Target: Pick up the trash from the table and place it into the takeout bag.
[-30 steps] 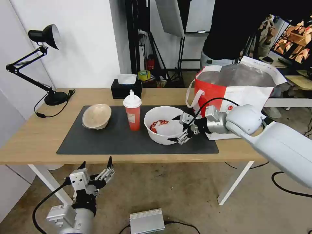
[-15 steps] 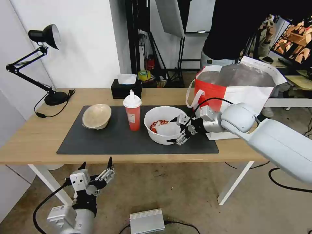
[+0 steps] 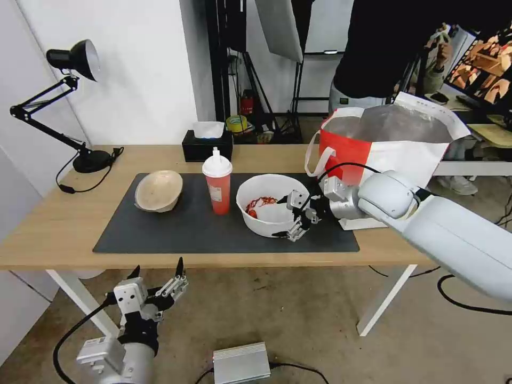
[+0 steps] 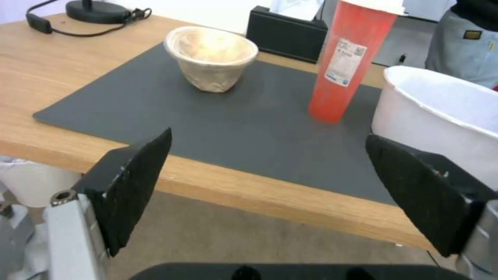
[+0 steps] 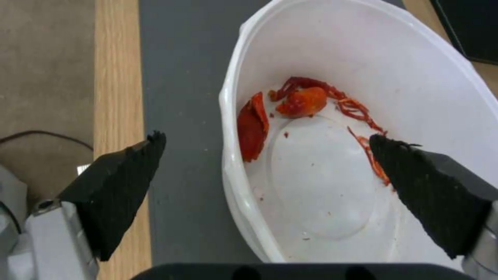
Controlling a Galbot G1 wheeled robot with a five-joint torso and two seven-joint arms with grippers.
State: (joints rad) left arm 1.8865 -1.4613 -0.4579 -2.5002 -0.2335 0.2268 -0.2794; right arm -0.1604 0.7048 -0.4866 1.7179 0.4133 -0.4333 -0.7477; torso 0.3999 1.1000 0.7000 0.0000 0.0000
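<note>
The wide white bowl [image 3: 269, 205] with red scraps sits on the dark mat [image 3: 186, 229] of the table [image 3: 53, 229]. My right gripper [image 3: 284, 216] is open and straddles the bowl's near right rim. In the right wrist view the right gripper [image 5: 267, 140] has one finger outside the bowl [image 5: 332, 163] and one inside. The red cup [image 3: 217, 184] and the beige bowl [image 3: 158, 190] stand to the left. The takeout bag [image 3: 384, 144] stands open at the table's right end. My left gripper [image 3: 158, 265] is held open in front of the table's front edge, above the height of the table top, facing the cup [image 4: 345, 66] and the beige bowl [image 4: 211, 54].
A black tissue box [image 3: 207, 143] sits behind the cup at the table's back edge. A black desk lamp [image 3: 74, 106] stands at the back left corner. On the floor under the table lies a grey metal box [image 3: 241, 362] with cables.
My right gripper has moved down a little at the white bowl's rim, still open. The left arm has not moved.
</note>
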